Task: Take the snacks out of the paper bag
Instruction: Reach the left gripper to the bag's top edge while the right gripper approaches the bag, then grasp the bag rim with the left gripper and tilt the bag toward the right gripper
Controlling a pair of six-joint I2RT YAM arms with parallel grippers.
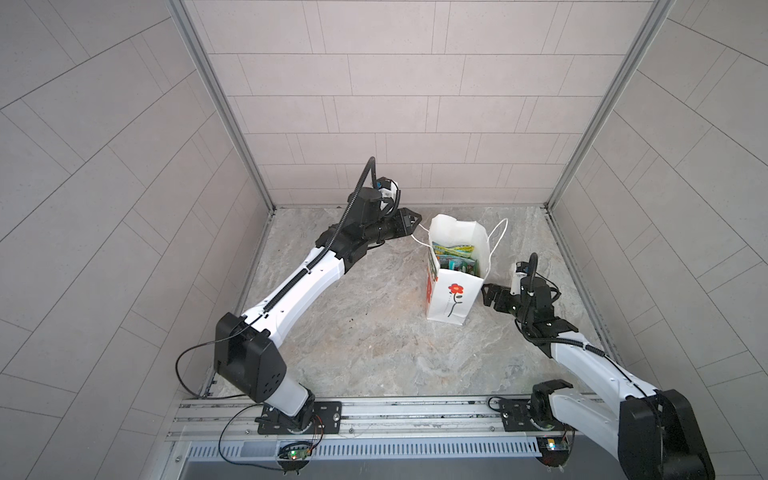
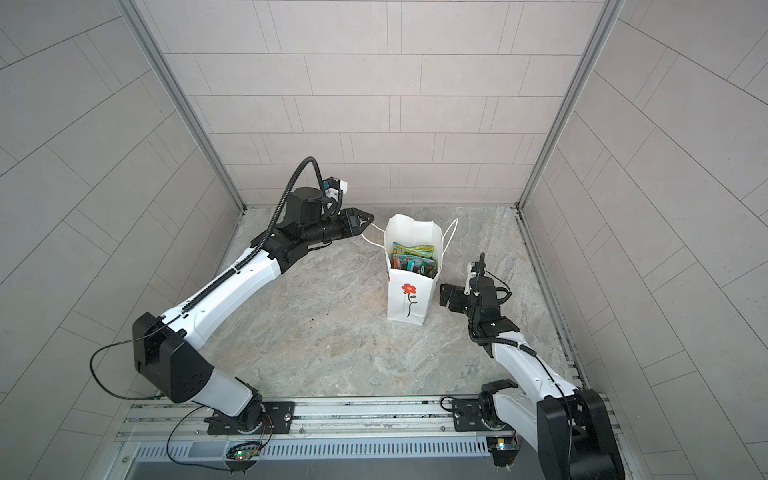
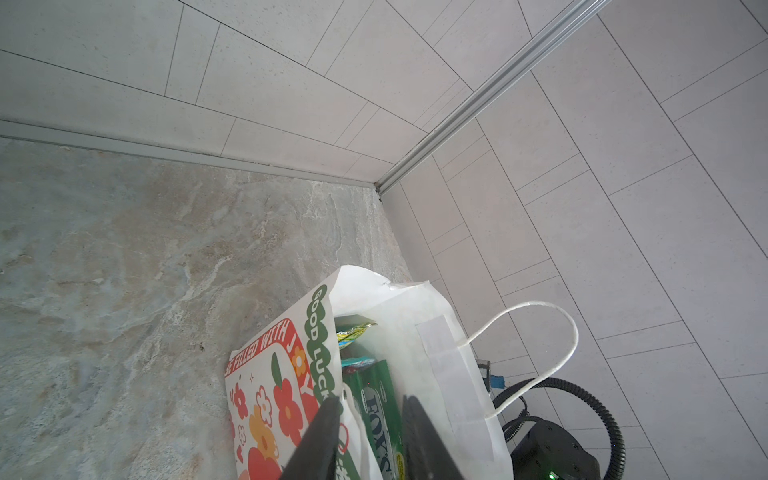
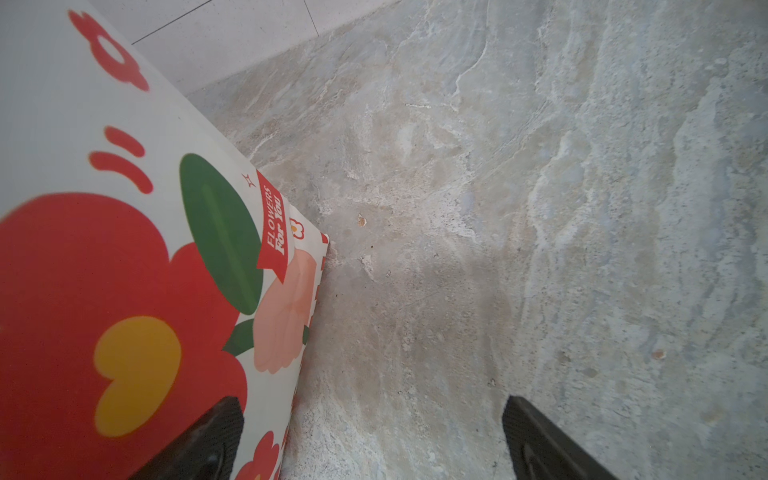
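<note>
Toward the back middle of the counter the paper bag stands upright. Its long axis is vertical, its mouth opens upward, and the red-flower panel faces the robot's base rail. The snacks are inside it, standing on edge below the rim: a green-yellow packet lies across the back, and teal, green and orange ones are packed in front of it. In the left wrist view a green packet runs lengthwise down into the bag.

The left arm stretches out long from its base, its wrist turned so that the left gripper points sideways at the bag's left upper edge. Its fingers stand close together with a gap left between them. The near cord handle lies in that gap and is not pinched.

The right arm is folded low. The right gripper points left at the bag's right side, below the rim. Its jaws are spread wide, with one finger up against the printed side panel. I cannot tell whether that finger touches the panel. The far handle arcs free.
</note>
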